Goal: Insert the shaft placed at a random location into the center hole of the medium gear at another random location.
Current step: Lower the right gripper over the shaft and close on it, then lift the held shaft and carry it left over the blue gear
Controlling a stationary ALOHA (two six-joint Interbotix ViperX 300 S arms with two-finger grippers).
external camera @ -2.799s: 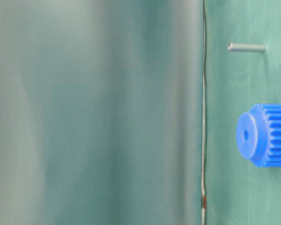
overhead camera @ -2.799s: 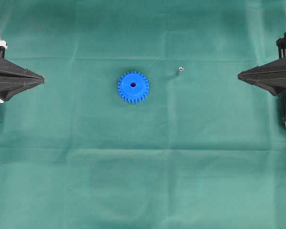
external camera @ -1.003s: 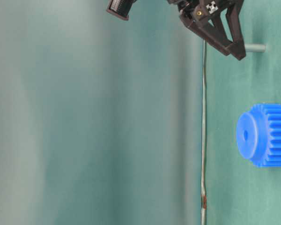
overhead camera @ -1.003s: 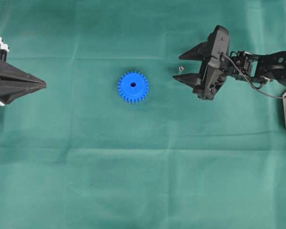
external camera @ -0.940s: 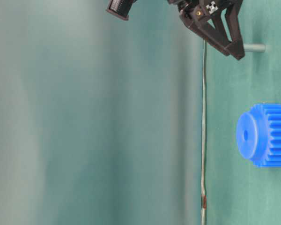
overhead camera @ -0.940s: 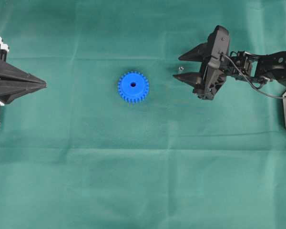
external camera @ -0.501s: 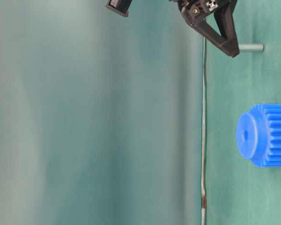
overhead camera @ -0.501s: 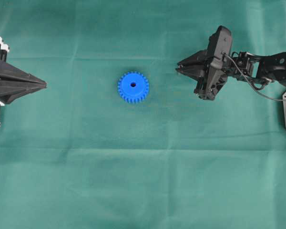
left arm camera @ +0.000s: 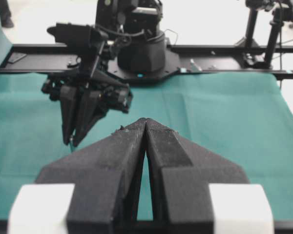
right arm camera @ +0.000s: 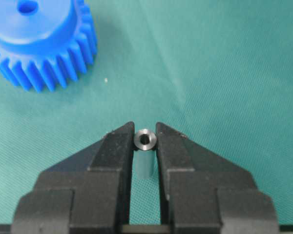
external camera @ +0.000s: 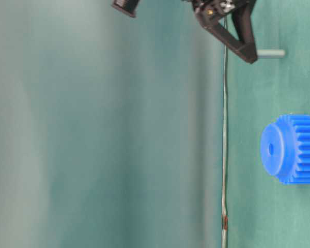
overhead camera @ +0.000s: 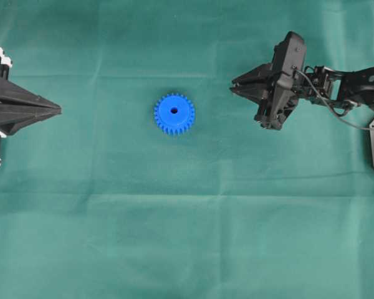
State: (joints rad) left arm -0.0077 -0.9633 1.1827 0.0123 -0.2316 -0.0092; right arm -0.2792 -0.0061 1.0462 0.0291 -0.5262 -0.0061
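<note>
The medium gear, a bright blue toothed disc, lies flat on the green cloth with its dark center hole facing up. My right gripper is to the gear's right and is shut on the shaft. This small grey metal pin stands upright between the fingertips. In the table-level view the shaft sticks out past the gripper toward the cloth, beside the gear. My left gripper rests at the left edge, jaws together and holding nothing.
Green cloth covers the whole table. In the left wrist view the right arm's base and a black rail run along the far edge. The gear lies to the left of the right fingers.
The right gripper's fingers, spread either side of the shaft a second ago, have closed on it. The shaft's lower end has shifted slightly away from the cloth. The left arm has not moved.
</note>
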